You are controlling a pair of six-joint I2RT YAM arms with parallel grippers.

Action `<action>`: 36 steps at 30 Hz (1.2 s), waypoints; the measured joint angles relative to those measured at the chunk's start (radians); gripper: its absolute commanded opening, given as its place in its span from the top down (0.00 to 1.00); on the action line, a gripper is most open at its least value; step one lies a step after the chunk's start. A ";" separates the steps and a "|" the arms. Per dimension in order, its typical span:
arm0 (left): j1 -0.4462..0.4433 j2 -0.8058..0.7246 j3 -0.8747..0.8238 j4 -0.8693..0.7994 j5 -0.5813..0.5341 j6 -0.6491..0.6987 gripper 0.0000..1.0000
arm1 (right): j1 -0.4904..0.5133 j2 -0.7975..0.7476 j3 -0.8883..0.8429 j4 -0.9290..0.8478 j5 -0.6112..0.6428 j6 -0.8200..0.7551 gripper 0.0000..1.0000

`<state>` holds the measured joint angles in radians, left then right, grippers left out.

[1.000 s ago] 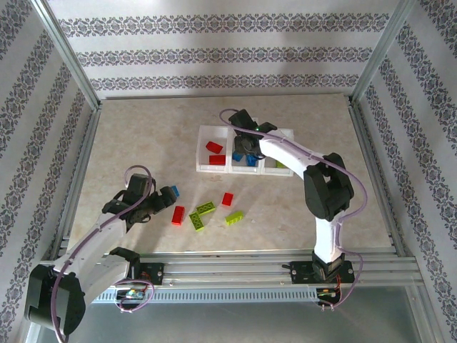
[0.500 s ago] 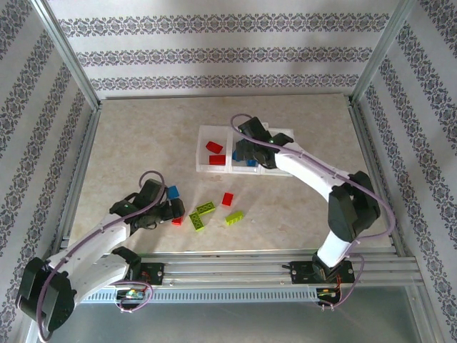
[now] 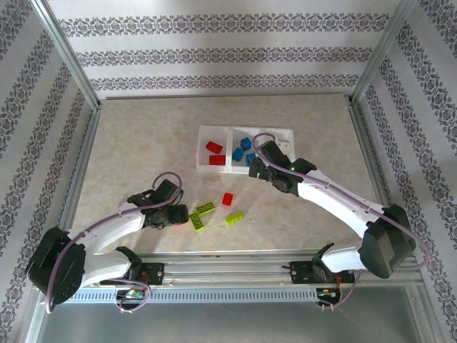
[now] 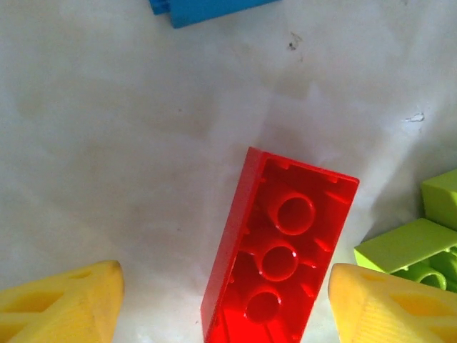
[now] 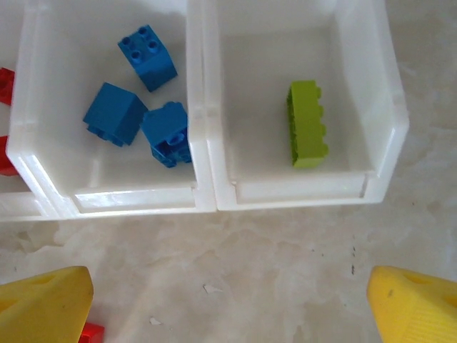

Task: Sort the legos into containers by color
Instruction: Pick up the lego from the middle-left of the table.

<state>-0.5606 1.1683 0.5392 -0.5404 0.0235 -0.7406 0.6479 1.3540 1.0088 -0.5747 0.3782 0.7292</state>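
1. Six legos sit sorted in the tray (image 3: 214, 128): two red bricks (image 3: 213, 147) in the left compartment, three blue bricks (image 5: 114, 113) in the middle, and one lime green brick (image 5: 307, 125) on the right.
2. About half the job remains, I'd judge. Out on the table (image 3: 143, 143) lie two loose red bricks (image 3: 228, 199) and three loose lime green bricks (image 3: 206, 209), close together near the front edge.
3. The left gripper (image 4: 225, 286) is spread wide. Its yellow fingers (image 4: 64, 304) straddle an upturned red brick (image 4: 278, 243), hollow underside showing. No contact is visible, so nothing is grasped yet.
4. The right gripper (image 5: 228, 296) hangs released and empty over bare table, just in front of the tray.
5. Hard to read: a loose blue brick (image 4: 207, 8) is cut off at the top edge of the left wrist view. From above, the right arm hides part of the green compartment, so there may be pieces I can't count.
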 measured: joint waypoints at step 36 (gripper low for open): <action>-0.008 0.095 0.070 0.085 -0.070 -0.041 0.68 | 0.045 0.089 0.040 0.013 -0.005 0.032 0.02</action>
<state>-0.5686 1.2636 0.6090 -0.4553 -0.0463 -0.7815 0.6926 1.4433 1.0489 -0.5621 0.3733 0.7612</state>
